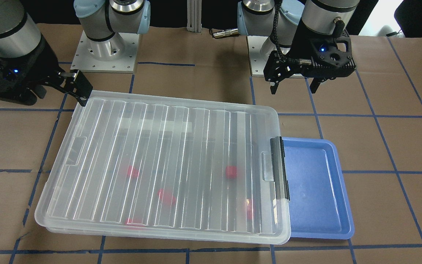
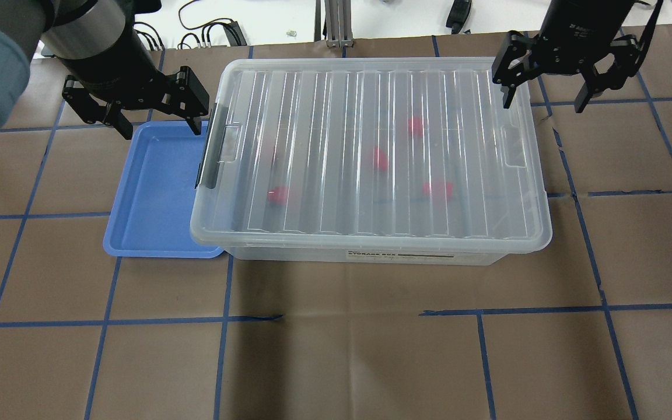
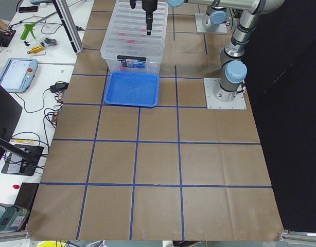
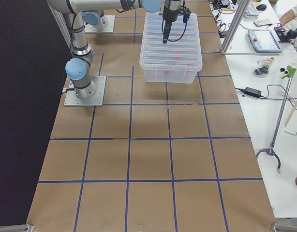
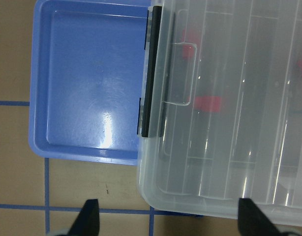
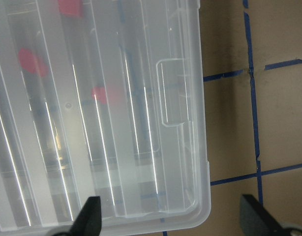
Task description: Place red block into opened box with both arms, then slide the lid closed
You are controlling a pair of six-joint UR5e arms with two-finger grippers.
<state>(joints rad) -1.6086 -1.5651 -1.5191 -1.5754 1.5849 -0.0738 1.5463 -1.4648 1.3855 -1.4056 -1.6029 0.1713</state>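
The ribbed clear lid (image 2: 371, 111) lies flat over the box (image 2: 371, 255) and covers its whole opening. Several red blocks, among them one red block (image 2: 379, 158), show blurred through the lid on the box floor. My left gripper (image 2: 161, 125) hangs open above the box's black latch (image 2: 209, 146) end, over the blue tray. In the left wrist view its fingertips (image 5: 89, 219) straddle the lid's near corner. My right gripper (image 2: 544, 102) is open at the opposite short end, above the lid's far corner, with nothing held. Facing the robot, the left gripper (image 1: 293, 88) and right gripper (image 1: 59, 96) hover clear of the lid (image 1: 167, 165).
A blue tray (image 2: 155, 192) lies against the latch end of the box, partly under its rim. Brown paper with blue tape lines covers the table. Arm bases (image 1: 104, 47) stand behind the box. Cables and tools lie on side benches beyond the table's edge.
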